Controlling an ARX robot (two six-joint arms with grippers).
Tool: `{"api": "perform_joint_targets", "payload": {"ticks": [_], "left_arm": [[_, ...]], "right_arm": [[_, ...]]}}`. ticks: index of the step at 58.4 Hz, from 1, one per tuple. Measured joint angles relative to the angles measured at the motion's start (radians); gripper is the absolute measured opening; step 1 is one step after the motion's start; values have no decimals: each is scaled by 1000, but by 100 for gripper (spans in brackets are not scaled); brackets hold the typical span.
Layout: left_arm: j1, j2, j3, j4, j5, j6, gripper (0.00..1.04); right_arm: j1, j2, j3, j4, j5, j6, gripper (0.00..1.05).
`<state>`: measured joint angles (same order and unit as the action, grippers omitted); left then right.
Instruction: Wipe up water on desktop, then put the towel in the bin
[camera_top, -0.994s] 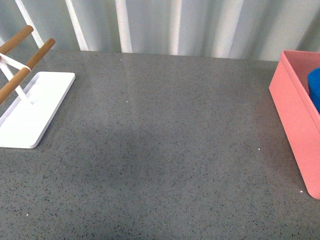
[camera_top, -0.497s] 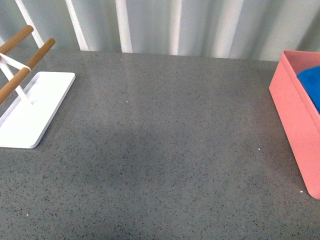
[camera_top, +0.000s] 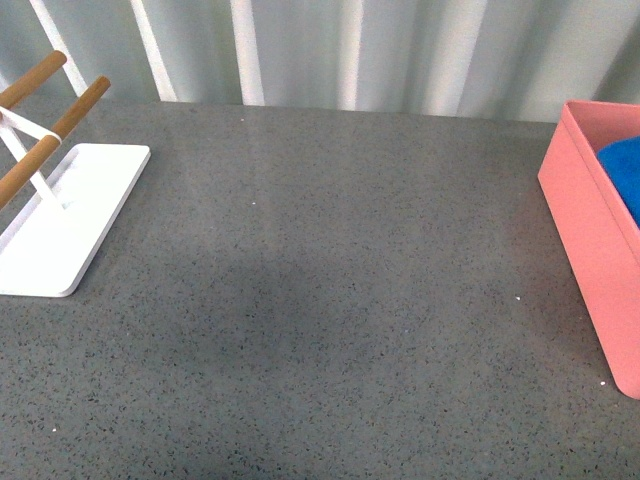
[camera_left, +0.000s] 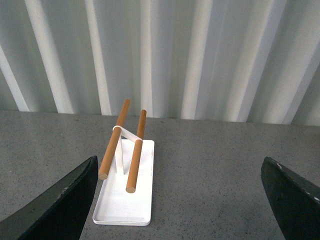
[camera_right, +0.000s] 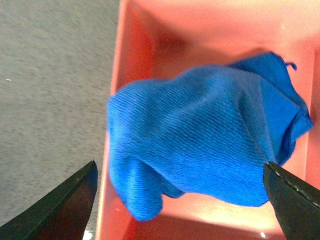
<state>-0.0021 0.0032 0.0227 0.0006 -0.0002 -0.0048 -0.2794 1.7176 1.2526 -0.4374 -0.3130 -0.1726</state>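
Grey desktop (camera_top: 330, 300) lies bare beside the bin (camera_top: 585, 230). Right claw (camera_right: 180, 200) spread wide, released, above the towel (camera_right: 205, 150) inside the bin; left claw (camera_left: 180, 200) likewise open.

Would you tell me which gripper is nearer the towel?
Right. The right gripper hangs open over the towel in the bin; the left gripper faces the white rack.

All I see of my own rig is fingertips. The left gripper (camera_left: 180, 200) has two matte black wedges with faintly pale-speckled edges. The right gripper (camera_right: 180, 200) matches: dark, smooth, tapering, with a thin light rim. No cables or screws show.
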Motion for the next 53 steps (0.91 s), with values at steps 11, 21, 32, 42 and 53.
{"api": "perform_joint_targets", "payload": {"ticks": [11,21,32,42,53], "left_arm": [[0,0,0,0,0,0,98],[0,0,0,0,0,0,98],[0,0,0,0,0,0,98],[0,0,0,0,0,0,98],[0,0,0,0,0,0,98]], "right_arm": [[51,-306,-190,309,-52,42,98],[155,-642,-406,409,-24,-8,98],[196,-848,-615,564,154,2,89],[236,-960,-860,809,295,134,57],[276,-1049,-999,843,309,155,18]]}}
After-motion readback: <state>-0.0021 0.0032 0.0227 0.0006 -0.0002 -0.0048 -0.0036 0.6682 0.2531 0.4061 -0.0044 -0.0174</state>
